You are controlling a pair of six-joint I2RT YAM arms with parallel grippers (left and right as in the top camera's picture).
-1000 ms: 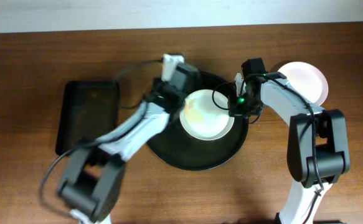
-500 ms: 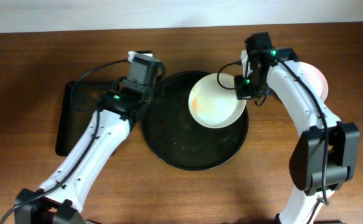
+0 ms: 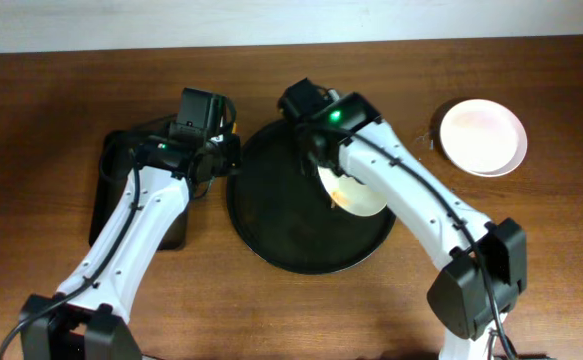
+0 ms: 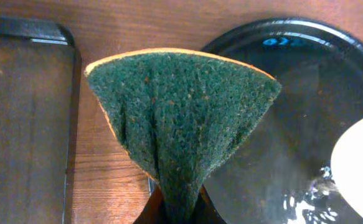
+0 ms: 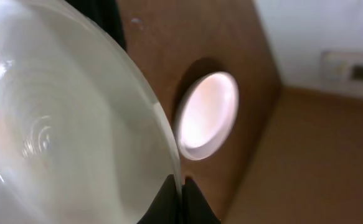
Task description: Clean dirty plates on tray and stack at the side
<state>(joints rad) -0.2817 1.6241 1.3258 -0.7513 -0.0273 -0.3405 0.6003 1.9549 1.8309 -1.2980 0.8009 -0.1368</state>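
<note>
My right gripper (image 3: 323, 165) is shut on the rim of a white plate (image 3: 359, 193), holding it tilted over the round black tray (image 3: 271, 225). The right arm hides part of that plate. In the right wrist view the jaws (image 5: 181, 186) pinch the plate's (image 5: 63, 124) edge. An orange smear shows on the plate in the overhead view. A pale pink plate (image 3: 483, 137) lies on the table at the right, also in the right wrist view (image 5: 209, 115). Beside the tray's left rim, my left gripper (image 3: 223, 142) is shut on a green sponge (image 4: 181, 106), fanned out above the jaws (image 4: 180, 205).
A rectangular black tray (image 3: 136, 185) lies left of the round one, with a strip of bare wood (image 4: 106, 168) between them. The round tray's (image 4: 306, 74) floor looks wet. The right arm stretches across the round tray from the lower right.
My right arm rose over the tray with the white plate, uncovering the pink plate. The left arm drew back left with the sponge, off the plate.
</note>
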